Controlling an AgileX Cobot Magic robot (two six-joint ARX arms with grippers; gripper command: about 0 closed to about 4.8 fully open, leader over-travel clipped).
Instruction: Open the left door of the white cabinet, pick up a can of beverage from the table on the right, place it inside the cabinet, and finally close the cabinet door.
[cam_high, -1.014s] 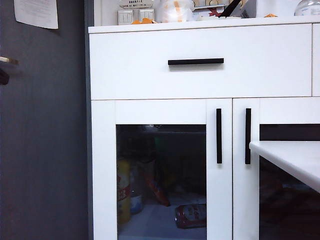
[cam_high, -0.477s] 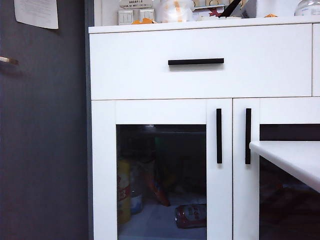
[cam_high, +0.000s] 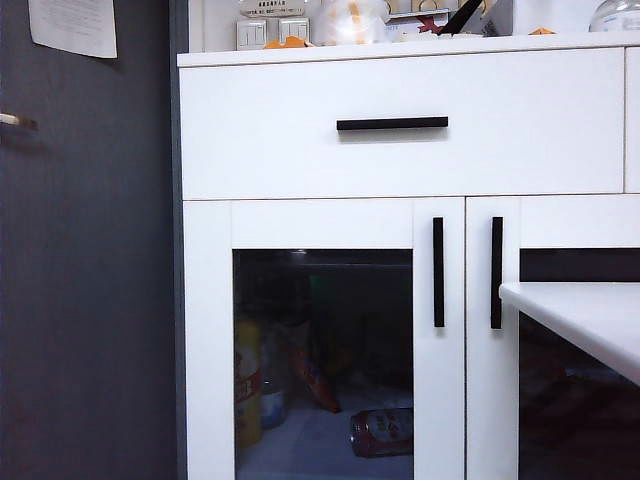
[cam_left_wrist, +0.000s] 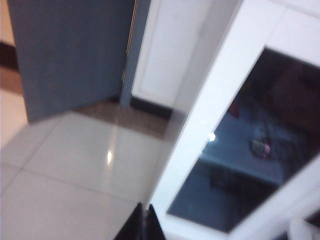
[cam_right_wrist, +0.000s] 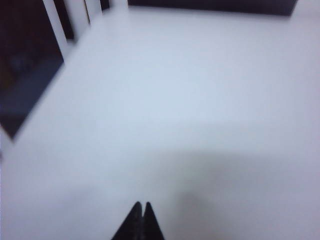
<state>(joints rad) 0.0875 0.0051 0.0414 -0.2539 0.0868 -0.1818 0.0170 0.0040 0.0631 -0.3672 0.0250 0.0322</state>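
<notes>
The left gripper has its two dark fingertips pressed together with nothing between them. It hangs over pale floor tiles, and just beyond its tips rises the lower corner of the white cabinet, the dark glass of the left door slanting away from it. The right gripper is likewise pinched shut and empty, its tips hovering above the bare white table; farther ahead of it lie the cabinet's white frame bars and dark panes. Neither gripper shows in the exterior view.

In that view the left door sits flush and closed, its vertical black bar handle alongside the twin door's handle. Behind the glass a red can of beverage lies on its side on the cabinet floor, well beyond either gripper, beside a yellow bottle. The table's rounded edge juts in front of the right-hand door, and no can shows on it.

My reading is that the task stands at its end: can inside, door shut, both arms clear. If anything remains, it is only to settle the arms away from the cabinet front.

No brand can be read: the can's label is a white blur on red. A paper sheet on the dark wall and a small sign on the cabinet top carry print too small to make out.
</notes>
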